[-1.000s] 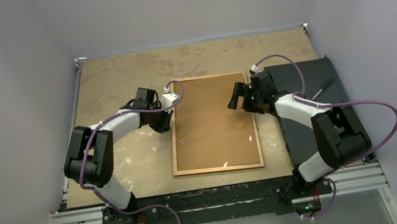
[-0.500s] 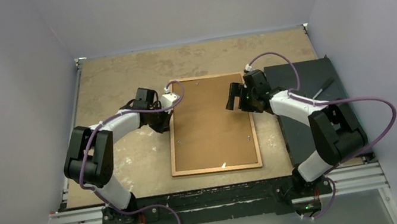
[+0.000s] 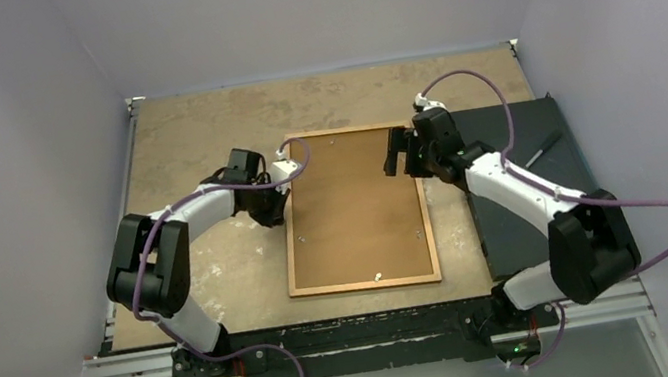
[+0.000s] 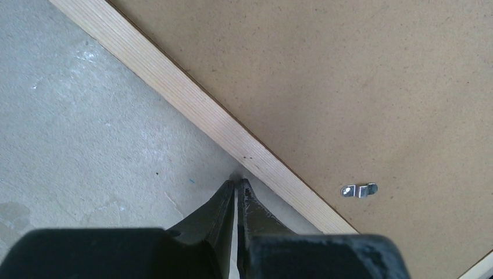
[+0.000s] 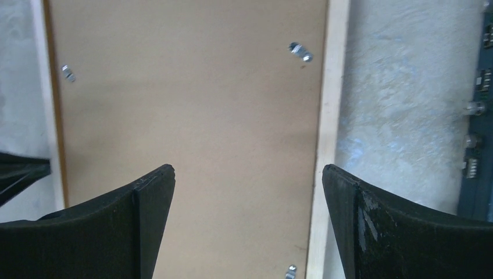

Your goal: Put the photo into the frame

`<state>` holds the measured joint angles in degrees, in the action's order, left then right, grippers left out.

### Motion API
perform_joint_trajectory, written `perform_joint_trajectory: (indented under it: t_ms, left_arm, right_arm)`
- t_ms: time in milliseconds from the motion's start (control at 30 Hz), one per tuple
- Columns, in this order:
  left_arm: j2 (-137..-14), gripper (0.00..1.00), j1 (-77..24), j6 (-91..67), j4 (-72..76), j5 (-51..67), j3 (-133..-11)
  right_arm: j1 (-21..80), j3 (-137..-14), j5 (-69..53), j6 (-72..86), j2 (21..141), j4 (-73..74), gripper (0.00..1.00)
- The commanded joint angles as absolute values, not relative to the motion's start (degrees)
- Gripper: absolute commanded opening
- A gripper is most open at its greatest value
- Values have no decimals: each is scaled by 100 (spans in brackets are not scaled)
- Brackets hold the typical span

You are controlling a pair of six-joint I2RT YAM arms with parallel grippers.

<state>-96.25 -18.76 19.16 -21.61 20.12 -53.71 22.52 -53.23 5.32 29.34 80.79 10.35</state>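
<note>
Note that the frame (image 3: 365,284) lies face down at the centre of the table (image 3: 199,129), with the backing board (image 3: 354,211) seated inside its rails. The photo is not visible in any view, so you cannot tell whether it sits under the board.

The left gripper (image 4: 237,185) is clenched on nothing, its tips low on the table against the outer edge of the left rail. Judge this as a stop bracing the frame against sliding. The right gripper (image 5: 249,171) hangs fully released over the upper right of the frame, its jaws straddling the right rail, probably lining up on a clip (image 5: 300,52).

Compared with a second earlier, the right arm has reached further toward the top of the frame, the left jaws have finished closing, and the frame sits slightly further left.
</note>
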Motion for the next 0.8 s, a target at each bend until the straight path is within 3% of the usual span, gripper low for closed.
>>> perform_joint_trajectory:
  t_ms: [0, 67, 367, 533, 767]
  left_arm:
    - [-9365, 4, -1796, 1992, -2457, 2085, -5630]
    - [-9325, 4, -1742, 2018, -2529, 2142, -5638]
    - [-9089, 5, -1661, 2057, -2681, 2418, -5623]
    - [-9022, 5, -1663, 2140, -2646, 2441, -5493]
    - [-8996, 4, -1661, 2332, -2373, 2198, -5052]
  right_arm:
    - [2768, -5149, 525, 3043, 7597, 1252, 98]
    - [3240, -4966, 568, 3309, 7302, 1316, 89]
    - [5556, -3595, 1172, 5010, 5892, 1275, 15]
    - [6483, -3245, 1430, 5628, 5939, 1152, 0]
    - [7015, -3205, 1569, 5948, 6355, 888, 0]
